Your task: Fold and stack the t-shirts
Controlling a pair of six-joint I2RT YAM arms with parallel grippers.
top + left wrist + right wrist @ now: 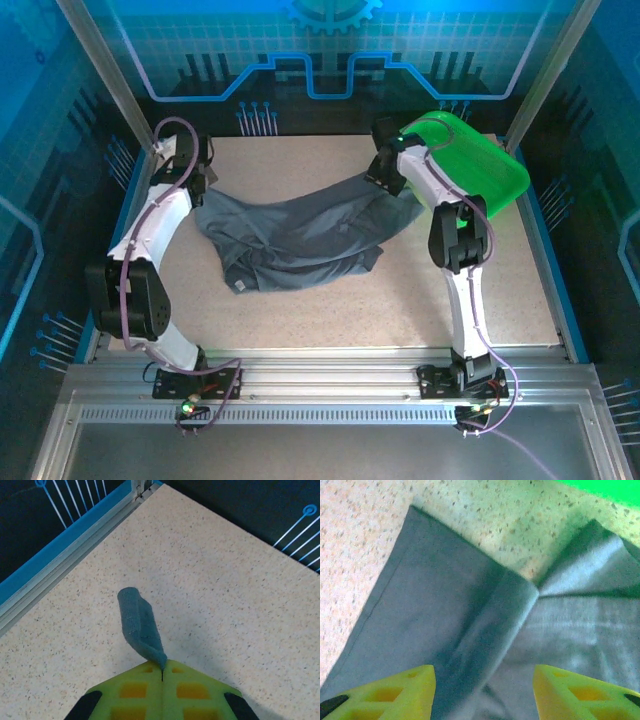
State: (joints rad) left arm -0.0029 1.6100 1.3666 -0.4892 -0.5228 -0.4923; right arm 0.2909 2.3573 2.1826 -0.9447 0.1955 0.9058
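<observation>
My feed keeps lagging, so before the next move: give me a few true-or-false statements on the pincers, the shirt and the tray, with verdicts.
1. The left pincer is shut on a bit of the t-shirt. True.
2. The right pincer is clamped shut. False: its jaws stand apart above the grey cloth.
3. The green tray sits at the far right of the table. True.
4. The t-shirt lies neatly folded inside the tray. False: it lies rumpled and unfolded on the table, stretched between the two pincers.
</observation>
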